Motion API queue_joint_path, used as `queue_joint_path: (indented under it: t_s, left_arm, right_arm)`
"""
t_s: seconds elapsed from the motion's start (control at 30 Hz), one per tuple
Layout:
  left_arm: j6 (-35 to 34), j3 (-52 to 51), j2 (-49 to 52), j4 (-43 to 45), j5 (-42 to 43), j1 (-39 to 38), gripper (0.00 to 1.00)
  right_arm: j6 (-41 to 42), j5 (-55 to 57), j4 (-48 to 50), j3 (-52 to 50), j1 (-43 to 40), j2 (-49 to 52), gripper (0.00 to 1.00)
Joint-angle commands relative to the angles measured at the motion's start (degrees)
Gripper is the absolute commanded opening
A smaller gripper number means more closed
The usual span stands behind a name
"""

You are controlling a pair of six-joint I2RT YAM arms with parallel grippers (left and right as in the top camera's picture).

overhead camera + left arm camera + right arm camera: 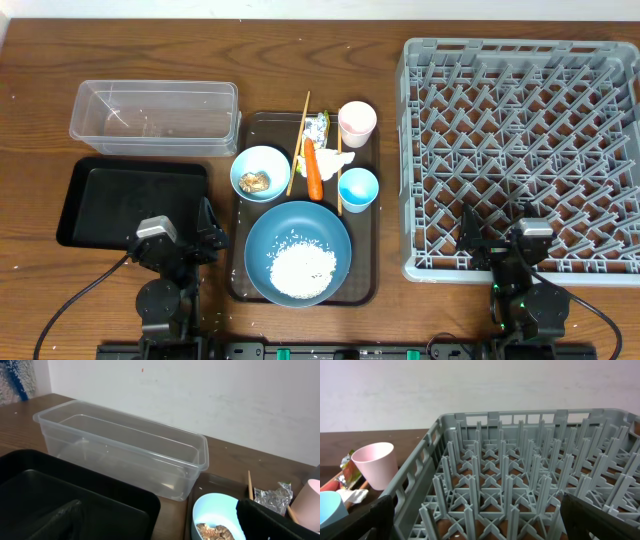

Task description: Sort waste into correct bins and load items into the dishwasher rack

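On the brown serving tray sit a large blue bowl of white rice, a small light-blue bowl with a brownish scrap, an orange carrot, two chopsticks, a silver wrapper, a white tissue, a pink cup and a light-blue cup. The clear tub and the black tray lie left of it, and the grey rack right. My left gripper hangs open over the black tray's near right corner. My right gripper is open above the rack's near edge.
The tub holds nothing but a few specks. Brown tabletop shows between the black tray and the serving tray. The rack's upright pegs fill the right wrist view, with the pink cup beyond its left wall.
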Motion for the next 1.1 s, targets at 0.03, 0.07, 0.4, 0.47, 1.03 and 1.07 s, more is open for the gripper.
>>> queue_joint_path:
  t_s: [0.03,0.07,0.4,0.47,1.03,1.07]
  left_arm:
    - [0.52,-1.81,-0.35,-1.03,-0.09,0.02,0.98]
    - [0.52,-1.81,-0.35,-1.03,-0.09,0.02,0.98]
    - [0.52,-1.81,-0.35,-1.01,-0.09,0.02,0.98]
    - [0.52,-1.81,-0.35,-1.03,-0.09,0.02,0.98]
    - [0.55,-1.81,0.04,-1.01,1.36,-0.02,0.98]
    - [0.52,-1.81,0.13,-0.90,1.42,-0.02,0.98]
  right_arm:
    - [0.33,-0.20,-0.20,-0.11,-0.48,-0.28,0.99]
    - [0.33,-0.20,-0.20,-0.11,-0.48,-0.31,0.99]
    - [0.11,0.85,0.09,-0.11,-0.48,-0.31,0.99]
    - [0.09,0.87,-0.26,-0.11,-0.48,-0.31,0.99]
    - [-0.57,7.98,3.69,-0.11,-0.48,-0.31,0.99]
    - [-0.59,7.82,4.83,-0.09,-0.48,-0.31,0.99]
